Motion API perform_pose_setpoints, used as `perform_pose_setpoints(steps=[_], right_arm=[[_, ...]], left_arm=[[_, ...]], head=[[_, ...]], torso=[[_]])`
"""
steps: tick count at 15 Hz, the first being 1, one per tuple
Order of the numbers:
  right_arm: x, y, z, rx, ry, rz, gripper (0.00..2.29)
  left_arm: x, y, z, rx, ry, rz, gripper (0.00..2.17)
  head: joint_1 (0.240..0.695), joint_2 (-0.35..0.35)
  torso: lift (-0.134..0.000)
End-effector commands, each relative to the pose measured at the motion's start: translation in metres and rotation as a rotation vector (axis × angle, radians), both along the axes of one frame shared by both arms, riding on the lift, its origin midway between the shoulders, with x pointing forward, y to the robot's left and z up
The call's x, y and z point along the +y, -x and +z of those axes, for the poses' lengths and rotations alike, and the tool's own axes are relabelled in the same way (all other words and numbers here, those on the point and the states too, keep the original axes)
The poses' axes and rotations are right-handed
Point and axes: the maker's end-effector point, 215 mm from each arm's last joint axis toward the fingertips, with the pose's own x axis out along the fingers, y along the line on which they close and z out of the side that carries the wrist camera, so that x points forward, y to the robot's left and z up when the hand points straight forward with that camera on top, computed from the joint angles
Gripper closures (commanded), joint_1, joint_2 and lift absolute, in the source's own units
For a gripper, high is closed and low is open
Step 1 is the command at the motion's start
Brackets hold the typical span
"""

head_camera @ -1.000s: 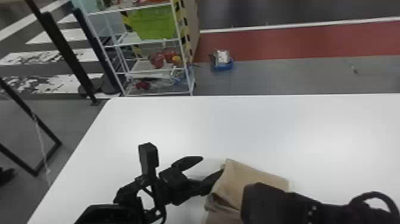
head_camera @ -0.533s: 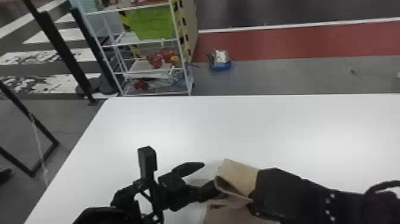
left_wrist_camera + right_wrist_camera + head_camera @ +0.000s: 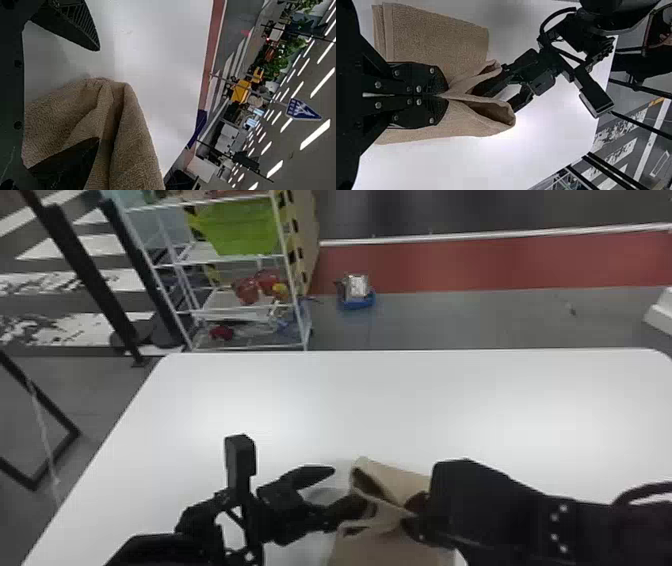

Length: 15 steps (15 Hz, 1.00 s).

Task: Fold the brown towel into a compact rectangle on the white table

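"Farther up the head view than before, our right gripper has moved, and the folded edge of our brown towel gapes where it lay flatter."

"And what do we see, biggest first?"

"We have the white table across the middle and bottom of that view, and a white shelf rack beyond it at upper left."

"Where's our towel?"

"On the table, at bottom centre, partly folded, one part running off the bottom edge."

"How does our left gripper stand?"

"Spread, just left of bottom centre: we see one finger reaching into the towel's folds, the other apart from the cloth, above the table."

"And our right gripper?"

"Pressed together, right of bottom centre. In the right wrist view we can see it pinching a gathered bit of the towel."
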Motion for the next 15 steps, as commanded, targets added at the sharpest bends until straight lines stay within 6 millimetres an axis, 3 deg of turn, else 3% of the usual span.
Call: perform_pose_setpoints(steps=[1,15], right_arm=[[0.011,0.014,-0.006,0.025,-0.005,0.030,1.54],[0.032,0.059,-0.087,0.191,0.104,0.084,1.54]], left_arm=[[-0.008,-0.002,0.001,-0.004,-0.001,-0.006,0.08],[-0.015,-0.001,-0.004,0.007,0.002,-0.015,0.08]], head=[[0.695,0.169],[0.695,0.206]], torso=[[-0.123],[-0.123]])
